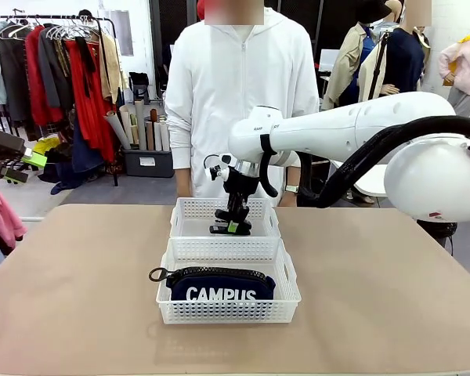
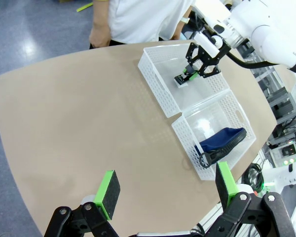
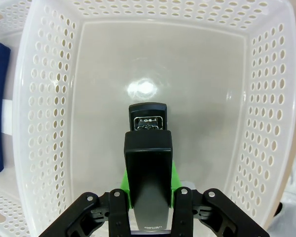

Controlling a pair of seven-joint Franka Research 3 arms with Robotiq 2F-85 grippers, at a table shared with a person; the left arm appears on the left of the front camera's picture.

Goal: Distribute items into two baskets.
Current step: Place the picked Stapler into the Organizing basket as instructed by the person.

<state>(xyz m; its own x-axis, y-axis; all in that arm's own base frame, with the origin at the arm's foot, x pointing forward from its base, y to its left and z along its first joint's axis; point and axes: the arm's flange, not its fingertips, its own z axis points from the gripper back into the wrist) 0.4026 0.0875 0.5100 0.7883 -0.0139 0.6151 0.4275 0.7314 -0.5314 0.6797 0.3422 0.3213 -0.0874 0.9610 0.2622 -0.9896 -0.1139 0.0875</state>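
Two white lattice baskets stand end to end mid-table. The near basket [image 1: 228, 309] [image 2: 232, 111] holds the navy "CAMPUS" pouch [image 1: 222, 284] [image 2: 222, 140]. Over the far basket [image 1: 189, 213] [image 2: 160, 79] [image 3: 266, 98], my right gripper [image 1: 233, 226] [image 2: 187, 78] [image 3: 149, 197] is shut on the black stapler [image 1: 229, 228] [image 3: 148, 168] [image 2: 182, 79], which hangs just above the basket's clear floor. My left gripper [image 2: 165, 190] is open and holds nothing, high above the table's left end, far from both baskets; its green pads [image 2: 107, 187] stand wide apart.
A person in white [image 1: 243, 86] stands at the far edge behind the baskets, hands down at the sides. Bare tan tabletop [image 1: 78, 282] lies left and right of the baskets. Clothes racks and equipment stand beyond the table.
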